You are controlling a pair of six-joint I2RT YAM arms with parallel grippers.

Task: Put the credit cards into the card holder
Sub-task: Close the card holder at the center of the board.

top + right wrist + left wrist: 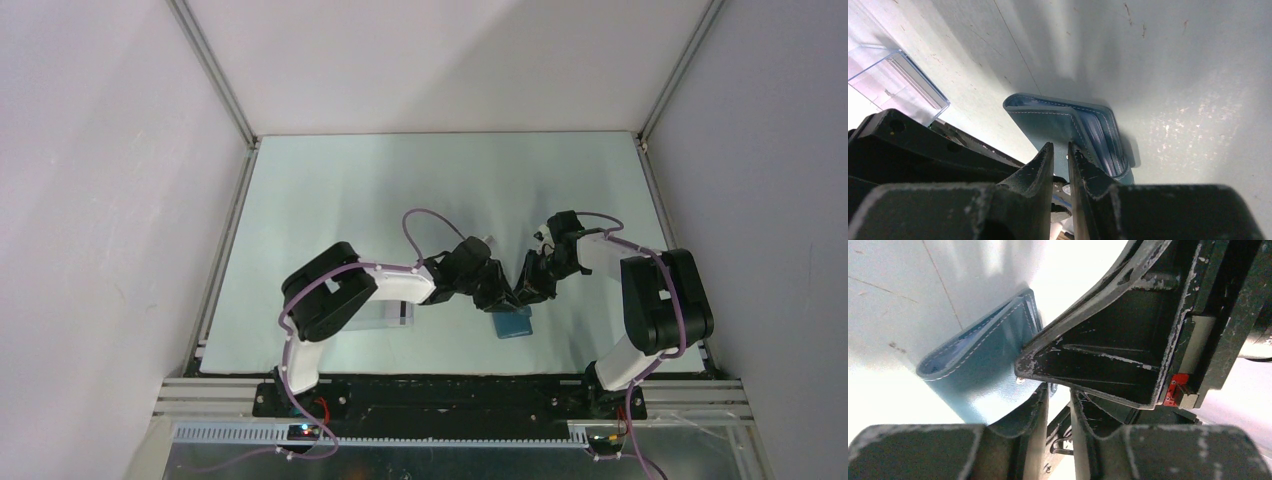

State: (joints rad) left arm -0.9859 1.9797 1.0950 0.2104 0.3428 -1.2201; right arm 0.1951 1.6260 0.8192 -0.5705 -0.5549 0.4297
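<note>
The teal-blue card holder [512, 323] lies on the table near the front, between both arms. Its cover is lifted into a V in the right wrist view [1063, 122] and the left wrist view [980, 365]. My right gripper [527, 291] has its jaws almost together on the cover's edge [1060, 150]. My left gripper [497, 296] meets it from the left, its jaws nearly shut with a bit of the card holder's corner between the tips [1058, 392]. The right gripper's finger [1108, 355] fills much of the left wrist view. No credit card shows plainly.
A clear plastic box [386, 313] stands left of the card holder, partly under my left arm; it also shows in the right wrist view [895, 77]. Walls enclose the table on the left, right and back.
</note>
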